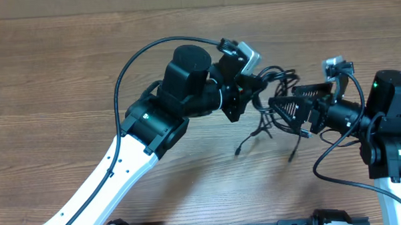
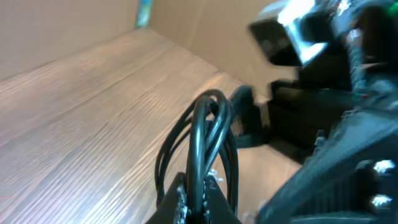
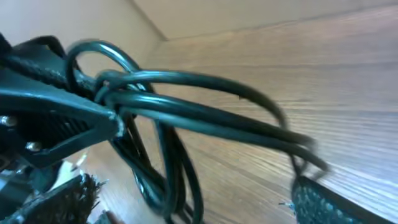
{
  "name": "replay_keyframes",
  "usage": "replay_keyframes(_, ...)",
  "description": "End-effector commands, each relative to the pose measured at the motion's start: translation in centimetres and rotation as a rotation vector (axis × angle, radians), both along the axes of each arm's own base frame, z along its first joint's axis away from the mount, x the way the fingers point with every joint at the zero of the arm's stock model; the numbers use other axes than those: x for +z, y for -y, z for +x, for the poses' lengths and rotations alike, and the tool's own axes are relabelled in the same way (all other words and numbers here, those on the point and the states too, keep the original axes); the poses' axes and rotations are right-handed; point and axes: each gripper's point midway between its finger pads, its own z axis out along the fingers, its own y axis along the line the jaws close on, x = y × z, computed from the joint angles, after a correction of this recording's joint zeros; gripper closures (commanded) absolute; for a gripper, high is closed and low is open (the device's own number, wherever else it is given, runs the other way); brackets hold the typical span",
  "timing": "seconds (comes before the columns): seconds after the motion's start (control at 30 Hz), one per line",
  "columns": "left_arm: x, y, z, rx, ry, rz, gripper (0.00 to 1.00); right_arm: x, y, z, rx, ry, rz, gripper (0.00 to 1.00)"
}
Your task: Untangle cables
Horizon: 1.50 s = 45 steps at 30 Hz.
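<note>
The cables (image 1: 274,80) hang as one knotted bunch right of the surface's (image 1: 65,64) centre, btwn the two arms. Two plug ends (image 1: 238,151) trail toward the near edge; can't tell if they touch the wood. The left claw (image 1: 248,91) is clamped on the bunch. The right claw (image 1: 280,108) stands wide apart just beside it, gripping nothing.

Step in hand, prob.: the right claw takes one strand & draws it out. To do that well it should close on a single cord, not the whole loop, near where it leaves the knot. It should then pull slowly toward the right edge while the left claw holds firm. A jerk would likely tighten the knot.

Overhead gives layout & loose ends, but the knot reads as a black blur. The left wrist view shows several loops rising from its shut fingers (image 2: 173,204). The right wrist view shows separate strands crossing btwn its spread pads (image 3: 323,199).
</note>
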Motion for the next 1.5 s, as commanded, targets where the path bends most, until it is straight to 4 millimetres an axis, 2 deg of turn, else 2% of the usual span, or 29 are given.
replay_keyframes(0.0, -0.3, -1.4, 0.5, 0.025, 0.123, 0.101, 0.96, 0.5, 0.5, 0.3, -0.008, 0.084, -0.081, 0.0)
replay_keyframes(0.03, -1.5, -1.8, 0.1, -0.003, 0.133, 0.158, 0.96, 0.5, 0.5, 0.3, 0.041, 0.177, -0.155, 0.01)
replay_keyframes(0.13, -2.7, -2.2, -0.6, -0.033, 0.122, 0.21, 0.96, 0.2, 0.5, 0.1, 0.137, 0.337, -0.295, 0.05)
replay_keyframes(0.23, -2.4, -1.5, -1.7, -0.114, 0.138, 0.183, 0.96, -0.5, 0.4, -0.5, 0.236, 0.452, -0.414, 0.08)
replay_keyframes(0.33, -1.8, -1.4, -1.3, -0.085, 0.125, 0.156, 0.96, -0.5, -0.3, -1.4, 0.284, 0.454, -0.374, 0.11)
replay_keyframes(0.43, -0.7, -1.7, 0.8, 0.081, 0.042, 0.089, 0.96, -0.6, -0.4, -1.6, 0.22, 0.309, -0.266, 0.11)
replay_keyframes(0.5, 0.1, -2.1, 2.1, 0.204, -0.052, 0.015, 0.96, -0.3, -0.4, -1.3, 0.105, 0.109, -0.111, 0.11)
replay_keyframes(0.57, 1.2, -1.5, 2.2, 0.238, -0.128, -0.075, 0.96, 0.3, -0.3, -0.8, -0.008, -0.064, 0.045, 0.09)
replay_keyframes(0.67, 2.1, 0.2, 0.8, 0.192, -0.126, -0.11, 0.96, 1.7, 0.0, 0.5, -0.081, -0.084, 0.127, 0.09)
replay_keyframes(0.73, 2.9, 1.2, -0.2, 0.142, -0.112, -0.137, 0.96, 0.6, 2.1, 2.2, -0.254, -0.123, 0.086, 0.1)
replay_keyframes(0.8, 3.8, 1.6, -0.7, 0.097, -0.105, -0.171, 0.96, -0.3, 2.7, 2.7, -0.29, -0.154, 0.065, 0.11)
replay_keyframes(0.87, 5.0, 2.0, -1.2, 0.052, -0.079, -0.212, 0.96, -2.5, 3.2, 3.1, -0.326, -0.24, 0.038, 0.15)
replay_keyframes(1.0, 6.3, 2.1, -1.1, 0.042, -0.044, -0.255, 0.96, -5.3, 4.4, 3.6, -0.388, -0.338, -0.017, 0.18)
replay_keyframes(1.1, 8.1, 0.7, 0.5, 0.084, -0.012, -0.314, 0.96, -7.1, 6.4, 3.3, -0.491, -0.386, -0.112, 0.18)
replay_keyframes(1.27, 10.4, -1.5, 1.7, 0.115, 0.019, -0.385, 0.96, -8.5, 8.8, 2.8, -0.606, -0.419, -0.218, 0.17)
replay_keyframes(1.37, 13.1, -4.0, 2.1, 0.118, 0.023, -0.476, 0.96, -9.5, 11.0, 2.1, -0.705, -0.447, -0.316, 0.16)
replay_keyframes(1.47, 15.3, -6.6, 2.2, 0.112, 0.003, -0.552, 0.96, -9.7, 11.9, 2.0, -0.744, -0.45, -0.353, 0.13)
